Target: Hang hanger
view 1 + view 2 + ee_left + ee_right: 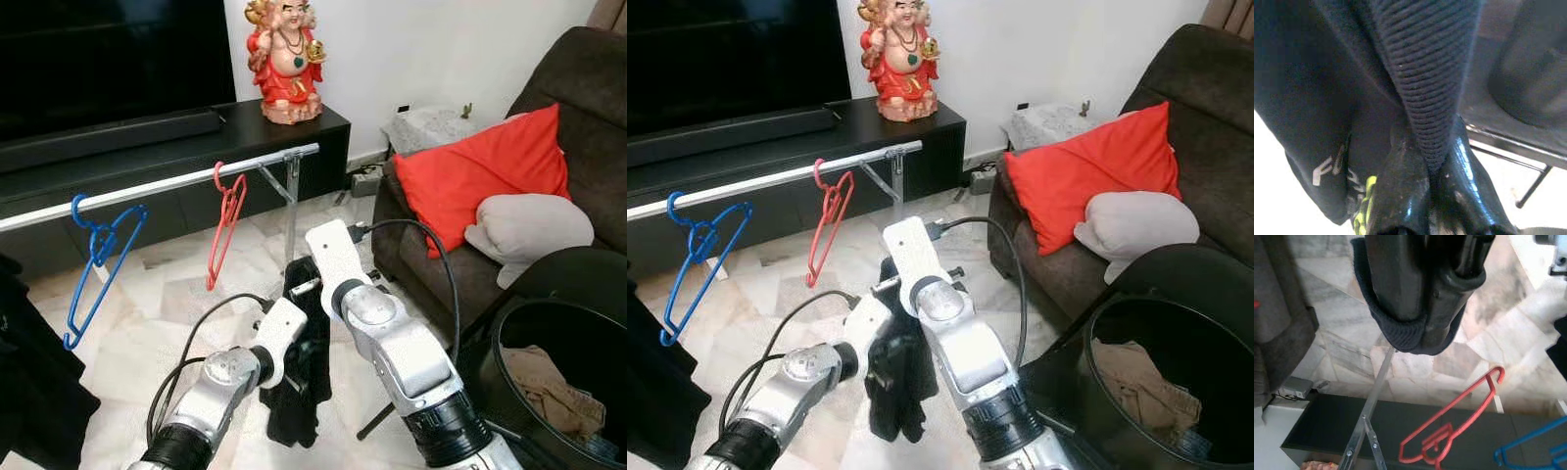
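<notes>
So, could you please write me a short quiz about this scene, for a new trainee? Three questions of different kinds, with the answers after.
1. True or false: both hangers on the metal rail carry clothes.
2. Multiple choice: what do the left gripper and the right gripper hold between them? A) a blue hanger B) a dark garment C) a red cushion
3. Short answer: which hanger hangs nearer to the rail's end by the statue, the red hanger or the blue hanger?

Key
1. False: both hang bare.
2. B, the dark garment; each gripper is shut on its ribbed edge.
3. The red hanger.
</notes>
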`<state>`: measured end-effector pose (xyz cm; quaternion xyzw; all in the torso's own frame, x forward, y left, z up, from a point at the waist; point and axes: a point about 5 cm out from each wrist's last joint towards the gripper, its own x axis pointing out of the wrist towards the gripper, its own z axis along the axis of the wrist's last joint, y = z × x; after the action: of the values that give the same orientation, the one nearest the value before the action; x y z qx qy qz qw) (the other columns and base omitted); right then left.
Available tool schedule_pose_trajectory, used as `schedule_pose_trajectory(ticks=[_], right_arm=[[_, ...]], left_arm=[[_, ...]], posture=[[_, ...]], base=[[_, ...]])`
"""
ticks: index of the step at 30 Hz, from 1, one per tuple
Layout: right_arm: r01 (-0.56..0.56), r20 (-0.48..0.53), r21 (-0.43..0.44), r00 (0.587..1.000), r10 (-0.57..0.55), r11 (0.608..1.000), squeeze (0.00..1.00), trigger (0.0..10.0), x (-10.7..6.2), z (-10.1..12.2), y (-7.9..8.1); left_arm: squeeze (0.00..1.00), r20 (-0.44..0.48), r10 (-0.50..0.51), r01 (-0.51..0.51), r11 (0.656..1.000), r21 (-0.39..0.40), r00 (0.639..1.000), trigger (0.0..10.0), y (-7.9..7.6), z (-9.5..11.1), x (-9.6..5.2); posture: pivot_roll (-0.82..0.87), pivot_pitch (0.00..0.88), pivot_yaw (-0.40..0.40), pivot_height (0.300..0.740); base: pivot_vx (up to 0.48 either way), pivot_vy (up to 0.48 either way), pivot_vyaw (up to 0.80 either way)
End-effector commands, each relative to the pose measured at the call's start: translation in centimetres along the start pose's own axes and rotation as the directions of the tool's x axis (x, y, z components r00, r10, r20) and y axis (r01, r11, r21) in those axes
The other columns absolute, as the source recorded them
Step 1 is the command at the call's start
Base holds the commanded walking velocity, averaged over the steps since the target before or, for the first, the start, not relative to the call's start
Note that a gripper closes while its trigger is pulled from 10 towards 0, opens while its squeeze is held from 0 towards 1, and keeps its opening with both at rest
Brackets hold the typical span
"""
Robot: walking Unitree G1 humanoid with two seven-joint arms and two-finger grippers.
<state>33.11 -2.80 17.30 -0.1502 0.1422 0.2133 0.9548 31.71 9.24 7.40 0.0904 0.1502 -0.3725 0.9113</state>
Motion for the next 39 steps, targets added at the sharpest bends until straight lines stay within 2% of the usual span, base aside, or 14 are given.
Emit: schedule_pose_trajectory(ticks=[1, 5, 9, 11, 17, 19, 22, 24, 26, 31, 37, 38, 39], right_arm=[[0.003, 0.077, -0.035, 0.997, -0.001, 0.999, 0.0, 10.0, -0.4, 1.3, -0.1], [-0.01, 0.074, -0.064, 0.997, 0.014, 0.998, 0.0, 10.0, -0.5, 1.2, -0.2], [-0.032, 0.063, -0.156, 0.997, 0.042, 0.987, 0.0, 10.0, -0.8, 0.5, -0.5], [-0.033, 0.053, -0.161, 0.998, 0.042, 0.986, 0.0, 10.0, -0.9, 0.1, -0.8], [-0.034, -0.02, -0.222, 0.999, 0.03, 0.975, 0.0, 10.0, -1.8, -2.5, -3.3], [-0.03, -0.092, -0.241, 0.996, 0.008, 0.97, 0.0, 10.0, -2.5, -4.6, -5.2], [-0.033, -0.132, -0.256, 0.991, -0.001, 0.966, 0.0, 10.0, -2.9, -5.9, -6.1], [-0.038, -0.146, -0.259, 0.989, 0.0, 0.965, 0.0, 10.0, -3.0, -6.3, -6.4], [-0.064, -0.197, -0.286, 0.98, 0.006, 0.956, 0.0, 10.0, -3.4, -7.7, -7.0], [-0.076, -0.272, -0.274, 0.962, -0.002, 0.959, 0.0, 10.0, -3.9, -10.2, -7.9], [-0.182, -0.337, -0.266, 0.938, 0.085, 0.947, 0.0, 10.0, -4.5, -12.6, -7.4], [-0.193, -0.342, -0.268, 0.935, 0.094, 0.944, 0.03, 10.0, -4.5, -12.9, -7.4], [-0.208, -0.349, -0.266, 0.931, 0.107, 0.941, 0.25, 10.0, -4.6, -13.1, -7.3]], left_arm=[[0.0, -0.017, -0.017, 0.017, 1.0, 0.01, 1.0, 0.0, 0.2, -0.2, -0.3], [0.0, -0.014, -0.024, 0.024, 1.0, 0.011, 1.0, 0.0, 0.3, -0.1, -0.5], [0.0, -0.013, -0.022, 0.022, 1.0, 0.019, 1.0, 0.0, 0.5, -0.1, -0.7], [0.0, -0.013, -0.02, 0.021, 1.0, 0.022, 1.0, 0.0, 0.5, -0.1, -0.7], [0.0, -0.012, -0.035, 0.036, 0.999, 0.027, 0.999, 0.0, 0.8, -0.1, -1.2], [0.0, -0.014, -0.047, 0.048, 0.998, 0.031, 0.999, 0.0, 0.8, -0.2, -1.4], [0.0, -0.013, -0.054, 0.054, 0.998, 0.031, 0.998, 0.0, 0.9, -0.1, -1.5], [0.0, -0.011, -0.058, 0.059, 0.998, 0.031, 0.998, 0.0, 0.8, -0.1, -1.5], [0.0, -0.008, -0.072, 0.073, 0.997, 0.031, 0.997, 0.0, 0.8, 0.0, -1.7], [0.0, -0.021, -0.125, 0.126, 0.991, 0.039, 0.992, 0.0, 0.4, -0.1, -2.0], [0.0, -0.037, -0.166, 0.167, 0.985, 0.044, 0.985, 0.0, 0.1, -0.2, -2.2], [0.0, -0.041, -0.174, 0.175, 0.983, 0.045, 0.984, 0.0, 0.1, -0.2, -2.2], [0.0, -0.044, -0.181, 0.183, 0.982, 0.047, 0.983, 0.0, 0.0, -0.2, -2.3]], posture=[[0.02, 0.053, -0.015, 0.74], [0.02, 0.053, -0.015, 0.74], [0.02, 0.052, -0.015, 0.74], [0.02, 0.052, -0.015, 0.74], [0.02, 0.052, -0.016, 0.74], [0.01, 0.051, -0.016, 0.74], [0.01, 0.05, -0.016, 0.74], [0.01, 0.05, -0.016, 0.74], [0.01, 0.05, -0.016, 0.74], [0.02, 0.048, -0.015, 0.74], [0.02, 0.045, -0.015, 0.74], [0.02, 0.045, -0.015, 0.74], [0.02, 0.043, -0.014, 0.74]], base=[[0.0, 0.0, 0.0], [0.0, 0.0, 0.0], [0.0, 0.0, 0.0], [0.0, 0.0, 0.0], [0.0, 0.0, 0.0], [0.0, 0.0, 0.0], [0.0, 0.0, 0.0], [0.0, 0.0, 0.0], [0.0, 0.0, 0.0], [0.0, 0.0, 0.0], [0.0, 0.0, 0.0], [0.0, 0.0, 0.0], [0.0, 0.0, 0.0]])
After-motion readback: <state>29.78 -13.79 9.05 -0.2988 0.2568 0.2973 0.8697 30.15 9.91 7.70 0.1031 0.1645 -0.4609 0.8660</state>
